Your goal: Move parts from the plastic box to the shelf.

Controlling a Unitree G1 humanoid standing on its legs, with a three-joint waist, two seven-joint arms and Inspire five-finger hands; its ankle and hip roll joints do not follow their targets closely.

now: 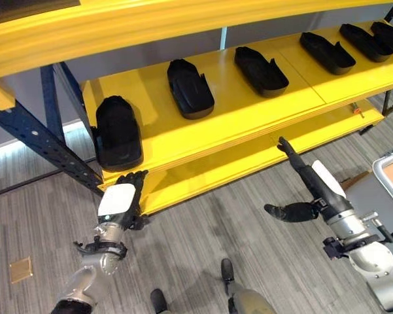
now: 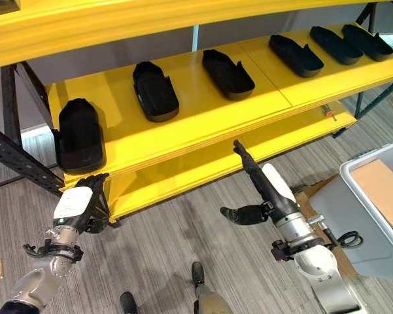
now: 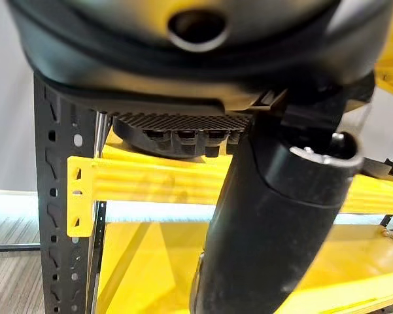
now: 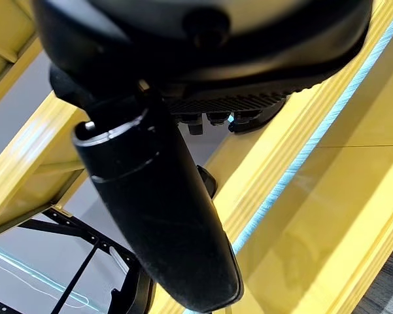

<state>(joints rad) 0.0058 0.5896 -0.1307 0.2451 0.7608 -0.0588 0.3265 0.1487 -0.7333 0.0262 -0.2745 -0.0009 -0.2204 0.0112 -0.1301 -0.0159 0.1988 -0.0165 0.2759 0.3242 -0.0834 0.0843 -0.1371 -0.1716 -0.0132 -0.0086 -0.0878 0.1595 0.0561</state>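
Black parts [image 1: 190,88] already line your yellow shelf [image 1: 248,111], spaced for room. Your left hand [image 1: 121,199] rests spread below the nearest part [image 1: 118,133]; your right hand [image 1: 305,190], fingers straight, holds nothing, free to return to the plastic box [image 2: 379,196].

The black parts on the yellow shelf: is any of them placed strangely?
The leftmost part looks odd: it sits at the shelf's front edge, just above the left hand. The other parts lie further back.
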